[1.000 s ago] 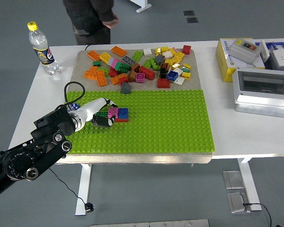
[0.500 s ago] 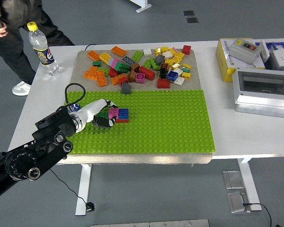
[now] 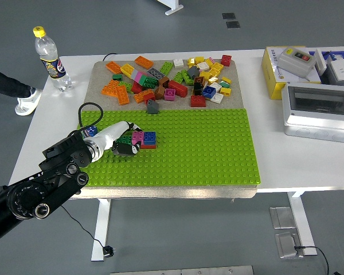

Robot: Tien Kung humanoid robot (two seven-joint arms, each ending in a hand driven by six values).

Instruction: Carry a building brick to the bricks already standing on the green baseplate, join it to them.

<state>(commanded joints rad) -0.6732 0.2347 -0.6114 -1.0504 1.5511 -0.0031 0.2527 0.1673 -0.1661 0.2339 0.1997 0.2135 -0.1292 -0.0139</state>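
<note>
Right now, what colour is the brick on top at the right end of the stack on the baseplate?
Blue brick, sitting on a red one; the head view shows it.

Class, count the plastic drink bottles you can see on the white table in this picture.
1: the bottle with a yellow cap stands upright near the table's far left corner, left of the loose brick pile. None appears hidden.

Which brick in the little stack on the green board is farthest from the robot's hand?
The blue brick, sitting on a red one; the pink brick sits nearer the left hand.
</note>
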